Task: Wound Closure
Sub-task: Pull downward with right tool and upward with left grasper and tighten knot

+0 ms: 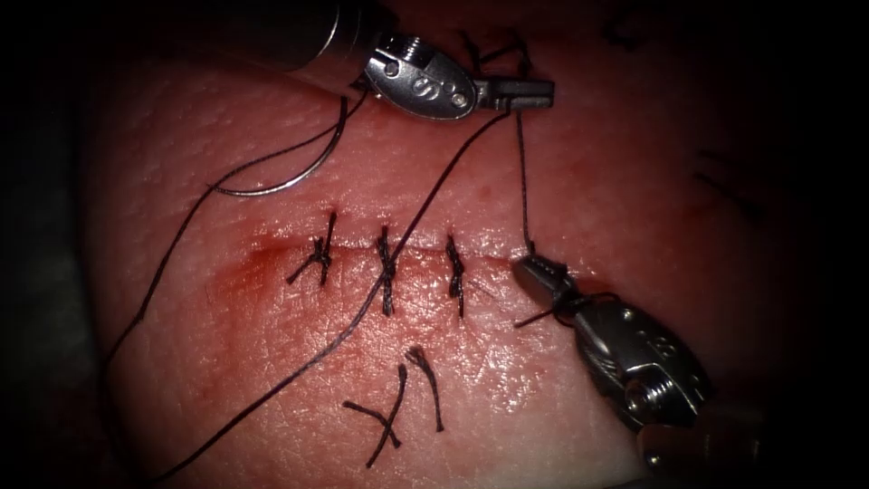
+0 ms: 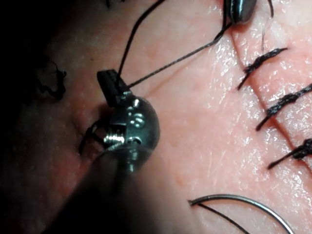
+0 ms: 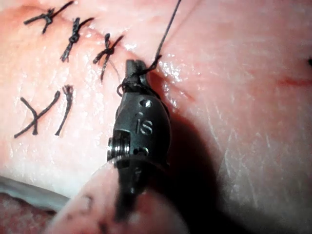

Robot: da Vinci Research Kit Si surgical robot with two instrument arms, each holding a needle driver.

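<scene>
Two tools over the tissue (image 1: 272, 136), both clamped on thread (image 1: 522, 172). Left tool (image 1: 527, 91) comes in from above the cut (image 1: 416, 258), wrist laid roughly level, jaws clenched on the thread well above the cut's right end. Right tool (image 1: 536, 272) comes up from below the cut, shaft angled, tip at the cut's right end, jaws clenched on the thread there with a loop wrapped round them. One taut strand runs straight between the two tips. One long strand leaves the left tool's jaws, crosses the cut between the second and third stitch and runs off below. Three tied stitches (image 1: 386, 267) sit across the cut. Three cut thread ends (image 1: 398, 412) lie loose below the cut. One needle (image 1: 299, 177), held by neither tool, lies free on the tissue above the cut's left end, not in the tissue, thread trailing from it. Red fluid (image 1: 244, 272) stains the cut's left end.
</scene>
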